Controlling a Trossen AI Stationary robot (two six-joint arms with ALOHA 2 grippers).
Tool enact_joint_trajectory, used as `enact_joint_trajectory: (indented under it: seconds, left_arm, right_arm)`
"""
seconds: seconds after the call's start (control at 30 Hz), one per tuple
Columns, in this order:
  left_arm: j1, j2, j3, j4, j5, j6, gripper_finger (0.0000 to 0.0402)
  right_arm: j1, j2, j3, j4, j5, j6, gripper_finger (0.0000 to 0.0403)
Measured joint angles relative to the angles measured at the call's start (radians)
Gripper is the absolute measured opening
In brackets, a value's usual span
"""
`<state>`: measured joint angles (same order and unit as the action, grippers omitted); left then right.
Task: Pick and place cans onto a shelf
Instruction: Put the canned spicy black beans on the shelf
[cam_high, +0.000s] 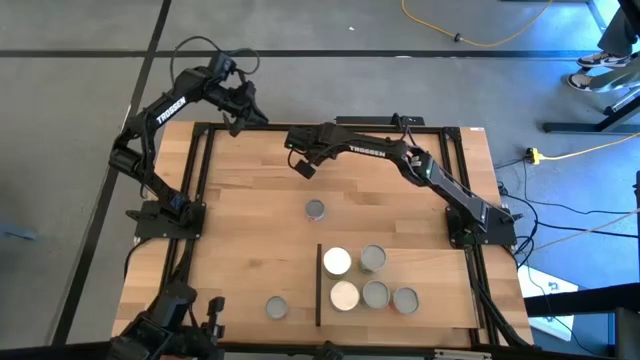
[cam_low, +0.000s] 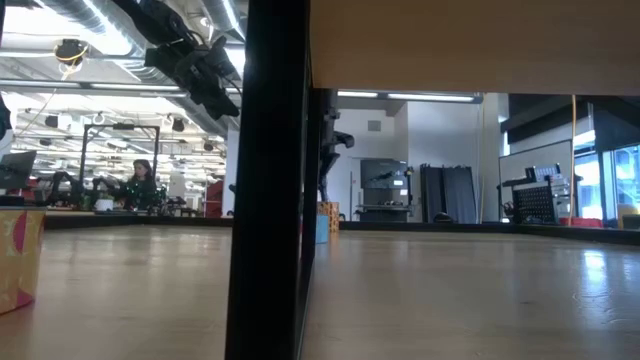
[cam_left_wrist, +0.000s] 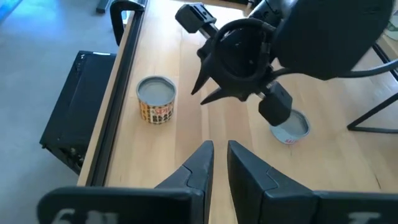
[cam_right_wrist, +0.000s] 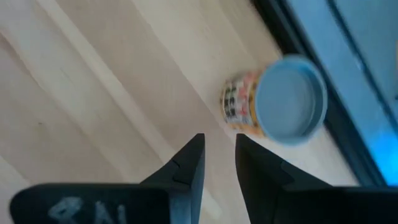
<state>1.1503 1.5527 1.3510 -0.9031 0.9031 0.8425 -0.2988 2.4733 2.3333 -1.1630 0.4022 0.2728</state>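
Several cans (cam_high: 372, 259) stand upright on the shelf (cam_high: 440, 290), a light board at the near right. One can (cam_high: 315, 209) stands on the bare table near the middle, and another (cam_high: 277, 307) stands left of the shelf's dark strip. A labelled can (cam_right_wrist: 280, 99) (cam_left_wrist: 155, 99) stands by the table's dark far rail and does not show in the high view. My right gripper (cam_high: 303, 165) (cam_right_wrist: 219, 155) hangs above the table just short of this can, open by a small gap and holding nothing. My left gripper (cam_high: 250, 112) (cam_left_wrist: 221, 155) waits over the far left corner, open by a narrow gap.
A black frame (cam_high: 200, 180) runs around the tabletop. A black plate (cam_left_wrist: 74, 106) lies outside the rail beside the labelled can. A can (cam_left_wrist: 290, 127) stands partly behind my right arm. The low view shows a dark upright post (cam_low: 270, 180) and a labelled can side (cam_low: 18, 255).
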Motion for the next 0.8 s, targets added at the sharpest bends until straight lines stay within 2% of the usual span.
enact_joint_trajectory:
  seconds: [0.13, 0.33, 0.53, 0.8]
  left_arm:
    - [0.000, 0.000, 0.000, 0.000, 0.000, 0.000, 0.0039]
    - [0.000, 0.000, 0.000, 0.000, 0.000, -0.001, 0.0039]
    - [0.000, 0.000, 0.000, 0.000, 0.000, -0.001, 0.0039]
    - [0.000, 0.000, 0.000, 0.000, 0.000, -0.001, 0.0039]
  right_arm:
    - [-0.006, 0.000, 0.000, -0.047, -0.014, 0.060, 0.0091]
    - [-0.007, 0.000, 0.000, -0.028, -0.063, 0.054, 0.0091]
    - [-0.006, 0.000, 0.000, 0.001, -0.016, -0.037, 0.0090]
    - [-0.026, 0.000, 0.000, 0.012, -0.012, -0.044, 0.0090]
